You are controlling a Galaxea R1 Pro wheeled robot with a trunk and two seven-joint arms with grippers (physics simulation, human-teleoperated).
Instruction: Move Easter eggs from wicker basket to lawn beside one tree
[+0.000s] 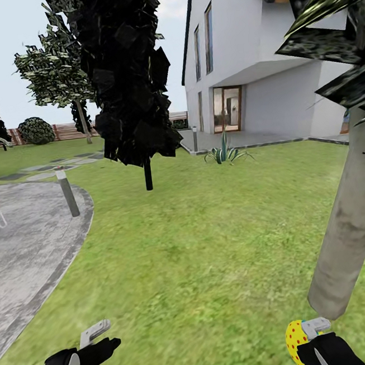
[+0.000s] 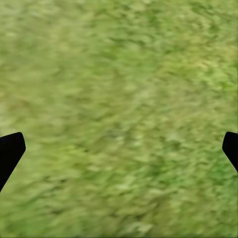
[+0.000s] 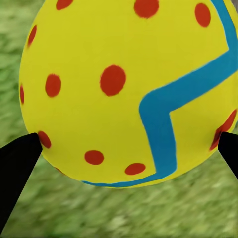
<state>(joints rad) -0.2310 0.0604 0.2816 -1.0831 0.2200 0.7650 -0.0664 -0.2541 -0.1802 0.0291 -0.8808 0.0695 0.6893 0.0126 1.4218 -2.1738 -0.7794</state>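
Observation:
My right gripper [image 1: 307, 342] is shut on a yellow Easter egg [image 1: 296, 340] with red dots, held low at the bottom right over the lawn [image 1: 200, 248]. In the right wrist view that egg [image 3: 124, 89] sits between the two black fingertips [image 3: 17, 163], its blue zigzag band showing. Just beside it rises the pale grey-brown trunk of a tree [image 1: 352, 215]. My left gripper [image 1: 100, 337] hangs open at the bottom left over grass [image 2: 119, 109], nothing between its fingers. The wicker basket is out of view.
A grey paved round area [image 1: 26, 249] with a short bollard [image 1: 68, 192] lies at the left. A dark tree [image 1: 130, 81] stands ahead in the middle, a spiky plant [image 1: 226, 152] and a white house [image 1: 259, 56] behind it.

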